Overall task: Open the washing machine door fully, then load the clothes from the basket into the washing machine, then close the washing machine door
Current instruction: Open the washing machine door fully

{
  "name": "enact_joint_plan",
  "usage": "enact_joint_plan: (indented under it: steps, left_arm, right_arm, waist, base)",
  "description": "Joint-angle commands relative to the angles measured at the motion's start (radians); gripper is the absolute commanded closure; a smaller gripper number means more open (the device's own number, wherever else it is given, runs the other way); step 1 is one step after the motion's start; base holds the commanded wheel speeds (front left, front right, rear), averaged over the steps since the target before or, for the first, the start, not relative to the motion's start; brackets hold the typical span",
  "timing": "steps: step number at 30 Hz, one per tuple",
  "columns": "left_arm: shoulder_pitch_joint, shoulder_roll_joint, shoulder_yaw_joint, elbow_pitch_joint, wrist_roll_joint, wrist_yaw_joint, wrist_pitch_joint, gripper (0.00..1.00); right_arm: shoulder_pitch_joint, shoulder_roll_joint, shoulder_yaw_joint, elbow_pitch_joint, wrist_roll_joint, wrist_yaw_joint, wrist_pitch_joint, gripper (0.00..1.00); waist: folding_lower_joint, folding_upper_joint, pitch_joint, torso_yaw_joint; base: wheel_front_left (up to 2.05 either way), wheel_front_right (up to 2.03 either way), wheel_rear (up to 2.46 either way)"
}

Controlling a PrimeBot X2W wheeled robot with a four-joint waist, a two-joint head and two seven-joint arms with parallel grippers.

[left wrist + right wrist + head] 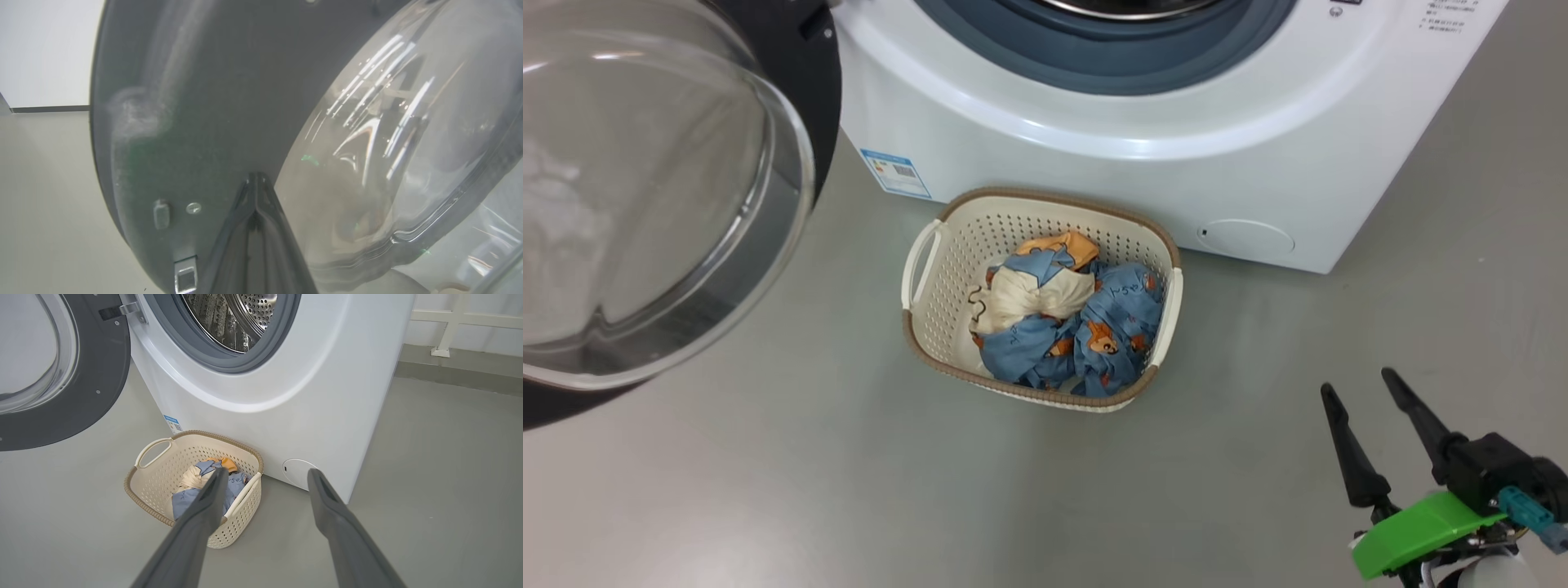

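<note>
The washing machine (1143, 155) stands with its door (645, 188) swung out to the left, the glass bowl facing me. In front of it on the floor sits the basket (931, 343), holding the clothes (1078, 322), a heap of blue, cream and orange. My right gripper (1357, 384) hovers open and empty at the lower right, well clear of the basket. In the right wrist view the same gripper (267, 473) points at the basket (159, 477), the clothes (194, 482) and the steel drum (237, 318). My left gripper (256, 177) is shut, its tips close against the door's grey inner face (196, 102) beside the glass bowl (408, 143).
Grey floor surrounds the machine. A round cover (1245, 238) and a blue label (896, 173) mark its lower front. The door's latch plate (186, 279) sits near my left fingers. A white rail (449, 322) runs along the wall at the far right.
</note>
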Motion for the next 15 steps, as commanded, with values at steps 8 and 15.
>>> enact_joint_plan:
  steps: [8, 15]
  left_arm:
    - [-0.127, 0.118, 0.104, 0.082, 0.059, -0.017, -0.006, 1.0]
    - [-0.181, 0.14, 0.148, 0.14, 0.112, -0.037, -0.006, 1.0]
  right_arm:
    - [-0.048, -0.016, 0.023, -0.031, -0.016, 0.003, -0.012, 0.0]
    - [-0.065, -0.021, 0.023, -0.031, -0.019, 0.003, -0.012, 0.0]
  waist:
    - [0.0, 0.0, 0.067, -0.022]
    - [0.0, 0.0, 0.089, -0.034]
  base:
    - [0.0, 0.0, 0.0]
    - [0.0, 0.0, 0.0]
